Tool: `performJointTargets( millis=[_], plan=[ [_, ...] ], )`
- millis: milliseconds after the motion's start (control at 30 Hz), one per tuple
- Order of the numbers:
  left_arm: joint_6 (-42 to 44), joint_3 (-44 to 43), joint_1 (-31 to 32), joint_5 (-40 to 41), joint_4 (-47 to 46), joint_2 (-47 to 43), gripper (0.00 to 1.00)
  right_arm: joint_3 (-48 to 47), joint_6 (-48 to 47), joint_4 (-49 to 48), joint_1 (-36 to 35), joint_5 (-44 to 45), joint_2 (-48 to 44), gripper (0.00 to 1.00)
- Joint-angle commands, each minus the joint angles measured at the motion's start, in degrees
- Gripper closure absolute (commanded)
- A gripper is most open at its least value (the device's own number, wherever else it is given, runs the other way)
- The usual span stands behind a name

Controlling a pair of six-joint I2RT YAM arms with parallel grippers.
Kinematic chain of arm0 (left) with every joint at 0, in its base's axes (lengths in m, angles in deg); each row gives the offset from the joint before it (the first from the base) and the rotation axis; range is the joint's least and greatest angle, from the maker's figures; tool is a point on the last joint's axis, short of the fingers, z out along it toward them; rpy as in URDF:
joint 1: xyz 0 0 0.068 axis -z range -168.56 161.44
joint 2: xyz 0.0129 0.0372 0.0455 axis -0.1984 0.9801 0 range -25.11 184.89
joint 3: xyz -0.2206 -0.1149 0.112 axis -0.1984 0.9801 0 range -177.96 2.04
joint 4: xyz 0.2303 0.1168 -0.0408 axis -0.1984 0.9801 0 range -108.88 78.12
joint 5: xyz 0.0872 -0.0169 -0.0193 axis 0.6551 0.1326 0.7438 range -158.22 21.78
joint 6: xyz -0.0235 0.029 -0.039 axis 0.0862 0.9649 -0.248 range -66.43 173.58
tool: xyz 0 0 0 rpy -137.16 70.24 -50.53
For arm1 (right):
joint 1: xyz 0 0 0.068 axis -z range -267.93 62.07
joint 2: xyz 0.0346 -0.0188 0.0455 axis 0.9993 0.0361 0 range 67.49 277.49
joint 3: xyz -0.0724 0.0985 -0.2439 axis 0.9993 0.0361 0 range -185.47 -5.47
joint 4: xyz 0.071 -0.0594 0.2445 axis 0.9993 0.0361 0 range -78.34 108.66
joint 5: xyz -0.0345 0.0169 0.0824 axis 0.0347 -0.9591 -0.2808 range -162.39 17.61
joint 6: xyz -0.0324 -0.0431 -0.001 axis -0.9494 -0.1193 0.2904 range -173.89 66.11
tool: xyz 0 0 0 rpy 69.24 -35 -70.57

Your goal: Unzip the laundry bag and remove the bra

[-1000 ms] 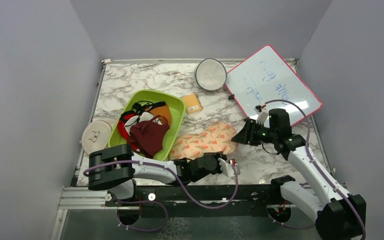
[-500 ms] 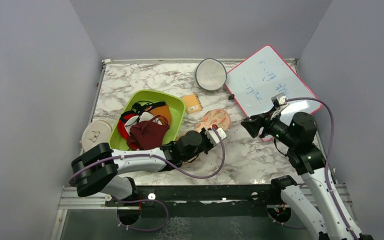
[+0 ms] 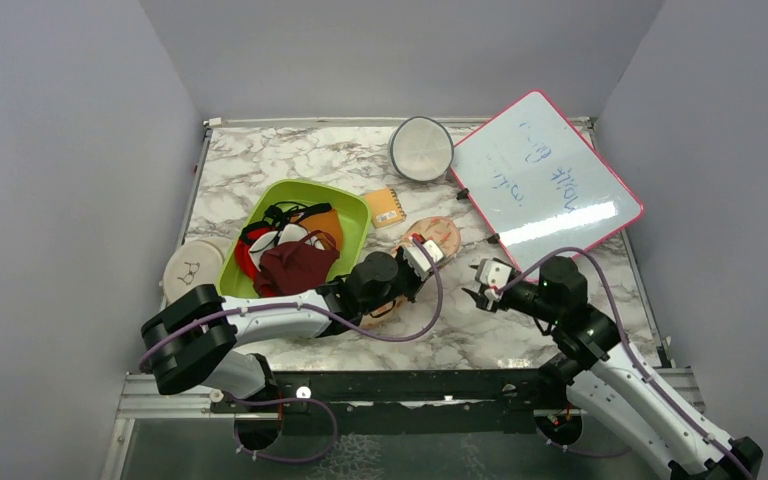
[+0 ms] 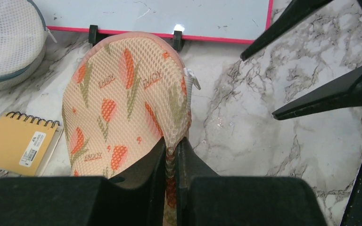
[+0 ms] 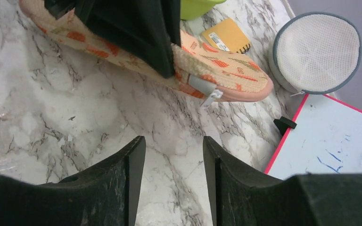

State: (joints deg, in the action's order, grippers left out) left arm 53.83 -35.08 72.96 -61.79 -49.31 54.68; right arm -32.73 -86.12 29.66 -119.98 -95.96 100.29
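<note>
Marble tabletop [image 3: 290,165]. My left pincer [image 4: 172,147] is clamped on the rim of the laundry bag [image 4: 118,94], which stretches ahead of it. My right pincer [image 5: 173,141] hovers, jaws apart, zipper pull [image 5: 206,92] just ahead of it.

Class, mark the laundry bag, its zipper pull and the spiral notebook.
laundry bag [image 4: 122,94], left wrist view, printed mesh face.
zipper pull [image 5: 207,92], right wrist view, grey tab.
spiral notebook [image 4: 21,143], left wrist view, orange cover.
</note>
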Motion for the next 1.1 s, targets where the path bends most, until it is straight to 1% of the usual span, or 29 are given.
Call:
performJointTargets(
  millis=[0, 133, 200, 333, 400, 500, 667, 867, 1067],
  plan=[
    [-2.4, -2.1, -0.4, -2.8, -3.0, -0.8, 1.0, 6.7, -3.9, -11.3, -0.4, -3.9, -4.1, 0.54],
    [-2.7, -2.3, -0.5, -3.6, -3.0, -0.8, 1.0, 7.3, -0.8, -15.5, -0.3, -3.6, -0.6, 0.56],
    [-2.9, -2.3, -0.6, -3.8, -3.0, -0.9, 1.0, 5.6, 1.1, -15.3, -0.3, -1.3, 3.1, 0.56],
    [-3.2, -2.4, -0.9, -4.3, -2.9, -1.0, 1.0, 2.2, 4.6, -14.1, -0.4, 3.1, 9.0, 0.61],
    [-3.2, -2.4, -1.0, -4.2, -2.9, -1.0, 1.0, 3.0, 5.6, -15.7, -0.4, 3.0, 9.7, 0.61],
    [-3.1, -2.4, -1.2, -4.1, -2.8, -1.0, 1.0, 5.0, 9.3, -19.7, -0.4, 5.4, 9.8, 0.61],
    [-3.4, -2.8, -1.6, -4.7, -2.9, -0.5, 1.0, 5.4, 12.0, -22.7, -0.4, 8.5, 9.7, 0.62],
    [-5.0, -3.4, -3.1, -6.7, -2.8, 0.4, 1.0, 5.3, 11.5, -23.9, -0.4, 10.4, 10.0, 0.62],
    [-5.8, -4.7, -3.2, -9.1, -1.5, 2.5, 1.0, 4.8, 10.4, -24.0, -0.4, 9.0, 11.3, 0.63]
  ],
)
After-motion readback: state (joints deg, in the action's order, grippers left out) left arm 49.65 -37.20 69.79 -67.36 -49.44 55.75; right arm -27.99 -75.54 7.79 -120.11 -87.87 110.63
